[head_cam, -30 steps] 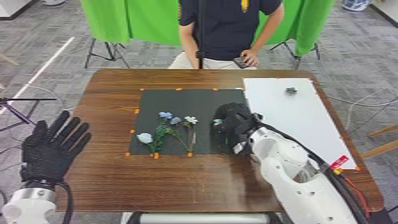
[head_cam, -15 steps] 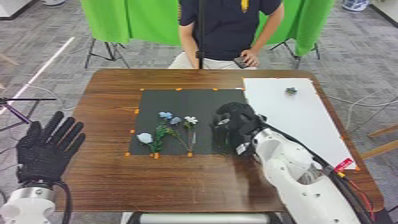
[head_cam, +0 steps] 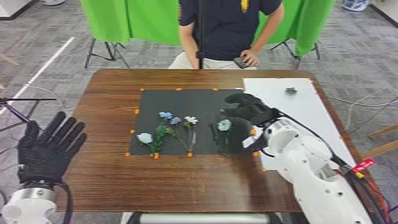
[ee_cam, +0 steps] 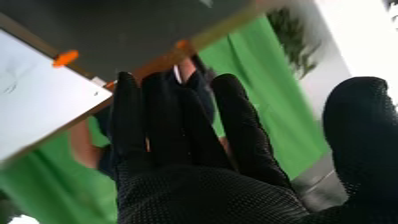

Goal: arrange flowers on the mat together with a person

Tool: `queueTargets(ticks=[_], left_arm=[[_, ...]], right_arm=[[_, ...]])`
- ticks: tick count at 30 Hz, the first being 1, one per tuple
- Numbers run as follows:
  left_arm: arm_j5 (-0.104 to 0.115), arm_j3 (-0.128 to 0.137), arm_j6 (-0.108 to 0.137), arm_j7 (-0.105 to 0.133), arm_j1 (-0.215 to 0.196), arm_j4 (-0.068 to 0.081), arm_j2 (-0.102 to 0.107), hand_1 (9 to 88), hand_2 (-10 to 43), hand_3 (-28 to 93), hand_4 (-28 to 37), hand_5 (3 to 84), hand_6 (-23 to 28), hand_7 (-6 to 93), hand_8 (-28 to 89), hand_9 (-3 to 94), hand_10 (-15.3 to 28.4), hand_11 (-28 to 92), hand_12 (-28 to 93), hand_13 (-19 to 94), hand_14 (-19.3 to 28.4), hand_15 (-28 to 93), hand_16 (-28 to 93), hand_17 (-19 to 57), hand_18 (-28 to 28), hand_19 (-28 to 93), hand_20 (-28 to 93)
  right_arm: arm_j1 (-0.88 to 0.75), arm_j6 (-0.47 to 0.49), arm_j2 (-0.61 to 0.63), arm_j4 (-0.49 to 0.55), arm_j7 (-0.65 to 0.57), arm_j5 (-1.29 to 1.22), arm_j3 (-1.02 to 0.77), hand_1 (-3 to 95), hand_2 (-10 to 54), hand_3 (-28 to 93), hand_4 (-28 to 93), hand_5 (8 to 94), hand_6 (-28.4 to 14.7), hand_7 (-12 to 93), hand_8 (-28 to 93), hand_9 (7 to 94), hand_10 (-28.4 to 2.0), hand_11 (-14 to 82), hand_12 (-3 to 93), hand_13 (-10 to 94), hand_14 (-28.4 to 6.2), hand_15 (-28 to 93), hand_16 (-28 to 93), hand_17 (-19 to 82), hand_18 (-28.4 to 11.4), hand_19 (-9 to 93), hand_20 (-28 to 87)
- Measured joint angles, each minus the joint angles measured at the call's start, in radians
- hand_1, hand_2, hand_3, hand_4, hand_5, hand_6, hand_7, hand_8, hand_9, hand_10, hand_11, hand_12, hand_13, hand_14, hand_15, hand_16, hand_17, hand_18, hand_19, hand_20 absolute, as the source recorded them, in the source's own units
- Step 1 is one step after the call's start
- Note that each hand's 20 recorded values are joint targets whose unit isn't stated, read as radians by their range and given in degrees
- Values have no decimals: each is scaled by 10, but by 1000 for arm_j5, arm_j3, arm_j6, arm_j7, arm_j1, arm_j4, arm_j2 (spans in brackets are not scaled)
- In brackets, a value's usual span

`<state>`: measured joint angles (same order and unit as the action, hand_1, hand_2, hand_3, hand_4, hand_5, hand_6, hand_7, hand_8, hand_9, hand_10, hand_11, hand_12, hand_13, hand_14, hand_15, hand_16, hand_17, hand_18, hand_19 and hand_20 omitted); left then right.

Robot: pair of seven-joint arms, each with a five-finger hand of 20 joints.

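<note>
The fingers of my right hand [head_cam: 253,111] are straight, thumb apart from them; those of my left hand [head_cam: 51,149] are spread. I see a pale flower [head_cam: 224,125] on the black mat [head_cam: 178,102], just beside my right hand.

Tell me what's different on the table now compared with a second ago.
The right hand has moved away from the robot and to the right, its fingers now open. A pale flower it had mostly covered lies in plain view on the dark mat, apparently let go. The other flowers and the small plant stayed put.
</note>
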<state>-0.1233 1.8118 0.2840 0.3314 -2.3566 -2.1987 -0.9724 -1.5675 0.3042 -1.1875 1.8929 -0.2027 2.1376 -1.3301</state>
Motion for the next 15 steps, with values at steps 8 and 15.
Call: queueTargets(ticks=[8, 15], left_arm=[[-40, 4, -22, -13, 4, -4, 0, 277, 176, 502, -283, 440, 66, 93, -85, 413, 142, 147, 96, 314, 146, 253, -33, -41, 133, 243, 117], [-3, 17, -22, -9, 2, -10, 0, 230, 150, 654, -283, 449, 68, 101, -87, 419, 142, 152, 98, 322, 145, 260, -35, -36, 134, 248, 117]], right_arm=[[-98, -106, -22, 94, 44, -410, -205, 214, 110, 753, -274, 398, -71, 162, -119, 347, -180, 115, 130, 257, -172, 277, 90, 80, -179, 484, 73], [-205, -255, -39, 182, -87, -751, -346, 211, 114, 763, -268, 401, -69, 156, -115, 347, -171, 107, 126, 260, -169, 260, 99, 77, -180, 470, 76]])
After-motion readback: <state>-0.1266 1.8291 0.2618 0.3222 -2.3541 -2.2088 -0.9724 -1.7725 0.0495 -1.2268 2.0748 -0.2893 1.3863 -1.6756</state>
